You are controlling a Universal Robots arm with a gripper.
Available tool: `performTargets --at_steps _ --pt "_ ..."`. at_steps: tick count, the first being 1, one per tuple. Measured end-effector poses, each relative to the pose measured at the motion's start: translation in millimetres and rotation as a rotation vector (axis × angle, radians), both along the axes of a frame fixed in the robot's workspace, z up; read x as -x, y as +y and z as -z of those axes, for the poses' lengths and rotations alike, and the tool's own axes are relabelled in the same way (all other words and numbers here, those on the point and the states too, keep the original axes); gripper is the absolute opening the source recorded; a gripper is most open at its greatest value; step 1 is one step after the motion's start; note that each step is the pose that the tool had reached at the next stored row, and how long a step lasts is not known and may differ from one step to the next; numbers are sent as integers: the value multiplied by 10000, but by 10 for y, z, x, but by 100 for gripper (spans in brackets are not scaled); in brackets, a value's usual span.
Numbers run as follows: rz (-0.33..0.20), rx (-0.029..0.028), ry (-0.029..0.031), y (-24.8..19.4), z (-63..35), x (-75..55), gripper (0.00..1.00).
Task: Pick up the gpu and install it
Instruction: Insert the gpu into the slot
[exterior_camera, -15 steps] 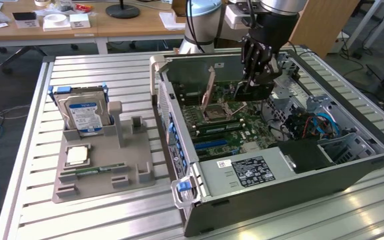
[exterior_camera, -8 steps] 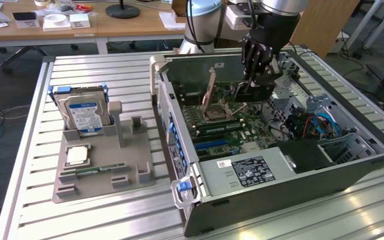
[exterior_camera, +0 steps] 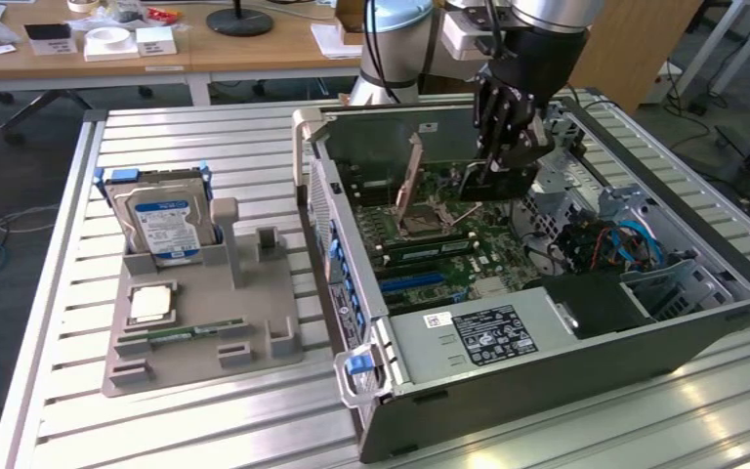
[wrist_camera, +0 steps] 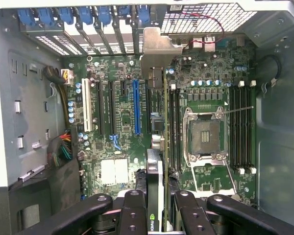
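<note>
My gripper [exterior_camera: 499, 168] hangs inside the open computer case [exterior_camera: 570, 376], shut on the gpu [exterior_camera: 477, 183]. In the wrist view the gpu [wrist_camera: 160, 161] appears edge-on between my fingers [wrist_camera: 134, 215], with its silvery bracket [wrist_camera: 156, 49] at the far end near the case's rear slot openings. The card is held above the motherboard [wrist_camera: 122, 122], over the strip between the long blue slot [wrist_camera: 136, 107] and the memory slots [wrist_camera: 174, 127]. It looks apart from the board.
On the exterior view's left, a grey fixture tray [exterior_camera: 206, 366] holds a silver hard drive [exterior_camera: 160, 220], a processor chip [exterior_camera: 151, 303] and a memory stick [exterior_camera: 190, 333]. The open processor socket [wrist_camera: 204, 134], cable bundles [wrist_camera: 61, 149] and case walls crowd the card.
</note>
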State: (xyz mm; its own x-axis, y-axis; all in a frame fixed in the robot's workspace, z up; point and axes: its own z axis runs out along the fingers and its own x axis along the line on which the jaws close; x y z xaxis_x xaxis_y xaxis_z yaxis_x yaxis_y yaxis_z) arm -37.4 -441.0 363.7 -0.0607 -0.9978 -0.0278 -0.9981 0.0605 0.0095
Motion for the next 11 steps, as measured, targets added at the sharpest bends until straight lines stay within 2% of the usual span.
performTargets --at_steps 7,11 --pt "0 0 1 -1 36 0 27" --pt "1 0 0 -26 41 1 27"
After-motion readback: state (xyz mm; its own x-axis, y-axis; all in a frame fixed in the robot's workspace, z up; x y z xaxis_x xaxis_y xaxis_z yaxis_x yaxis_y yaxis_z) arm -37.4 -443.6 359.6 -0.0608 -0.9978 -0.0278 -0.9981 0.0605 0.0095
